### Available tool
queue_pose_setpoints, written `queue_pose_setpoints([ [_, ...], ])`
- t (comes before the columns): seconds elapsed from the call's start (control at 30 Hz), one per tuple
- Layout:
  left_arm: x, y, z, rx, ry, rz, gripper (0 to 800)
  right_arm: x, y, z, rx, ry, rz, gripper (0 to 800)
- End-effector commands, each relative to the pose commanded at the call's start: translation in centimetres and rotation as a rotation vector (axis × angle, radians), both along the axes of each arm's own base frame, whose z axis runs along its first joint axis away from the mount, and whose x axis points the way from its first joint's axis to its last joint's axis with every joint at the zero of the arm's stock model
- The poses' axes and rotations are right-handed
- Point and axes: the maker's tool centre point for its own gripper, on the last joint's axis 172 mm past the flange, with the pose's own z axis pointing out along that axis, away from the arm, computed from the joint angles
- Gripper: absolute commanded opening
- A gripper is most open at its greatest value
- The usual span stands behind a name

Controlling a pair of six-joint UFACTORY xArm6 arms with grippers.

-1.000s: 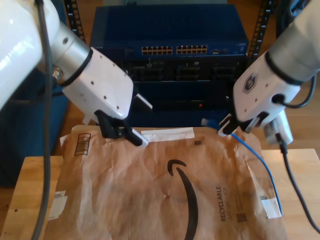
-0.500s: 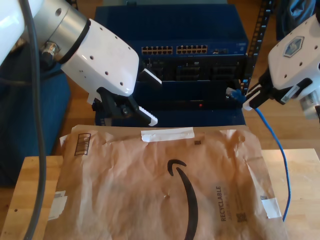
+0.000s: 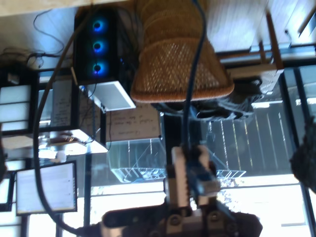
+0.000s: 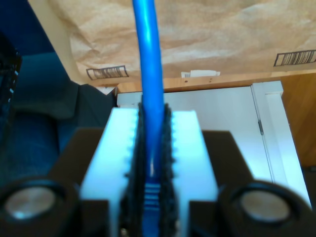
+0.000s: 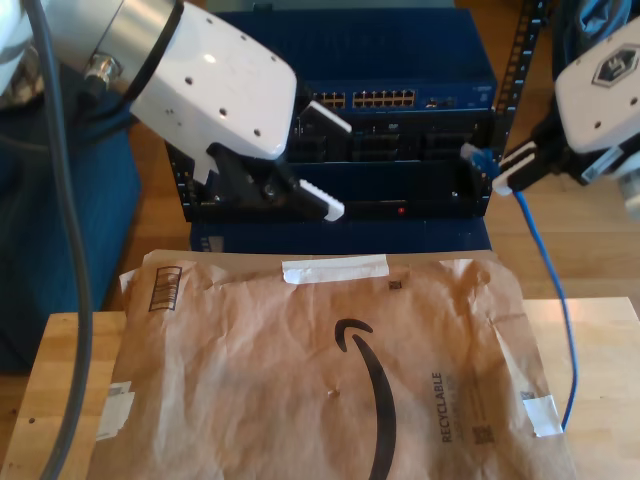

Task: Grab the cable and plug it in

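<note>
my second gripper (image 4: 150,163), at the exterior view's right, pinches the cable (image 5: 540,250) behind its plug; light, limp, hold near plug. my first gripper (image 5: 325,150): fingers spread.

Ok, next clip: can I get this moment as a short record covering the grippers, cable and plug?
my first gripper: open, empty, over the envelope's far edge, at the exterior view's left
my second gripper: shut on the cable just behind the plug, at the exterior view's right
cable: hangs down past the envelope's edge
plug: in the air beside the blue switch, not inserted
</note>
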Motion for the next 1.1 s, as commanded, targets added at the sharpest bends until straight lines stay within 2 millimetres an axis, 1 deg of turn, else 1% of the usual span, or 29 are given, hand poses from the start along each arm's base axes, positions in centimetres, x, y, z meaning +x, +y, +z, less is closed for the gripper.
queue_pose_setpoints([
  [0.07, 0.0, -0.3, 0.4, -0.015, 0.001, 0.001, 800, -0.1, 0.3, 0.4, 0.005, -0.009, 0.004, 16],
  [0.17, -0.3, -1.3, 1.9, -0.081, 0.007, -0.003, 800, -1.0, 1.1, 1.7, 0.026, -0.029, 0.020, 16],
  [0.23, -0.2, -1.3, 2.5, -0.108, 0.014, 0.003, 800, -1.4, 1.4, 2.3, 0.034, -0.043, 0.025, 16],
  [0.43, -0.1, -1.5, 2.9, -0.124, 0.030, 0.015, 800, -2.3, 3.5, 3.0, 0.042, -0.059, 0.082, 16],
  [0.53, -0.4, -2.1, 3.8, -0.166, 0.043, 0.009, 800, -2.7, 4.0, 3.8, 0.042, -0.084, 0.097, 16],
  [0.6, -0.4, -2.3, 3.9, -0.182, 0.058, 0.004, 800, -2.8, 4.4, 4.5, 0.039, -0.100, 0.109, 16],
  [0.77, -0.4, -2.2, 3.8, -0.184, 0.074, 0.011, 799, -3.2, 5.3, 4.5, 0.040, -0.102, 0.139, 16],
  [0.9, -1.3, -2.2, 3.9, -0.184, 0.126, 0.005, 797, -3.9, 6.6, 4.2, 0.041, -0.096, 0.181, 17],
  [1.0, -1.8, -2.5, 4.4, -0.199, 0.157, 0.000, 797, -4.0, 6.8, 4.2, 0.042, -0.096, 0.184, 17],
  [1.1, -1.7, -2.2, 4.3, -0.201, 0.159, 0.006, 795, -4.0, 6.8, 4.2, 0.042, -0.096, 0.186, 18],
])
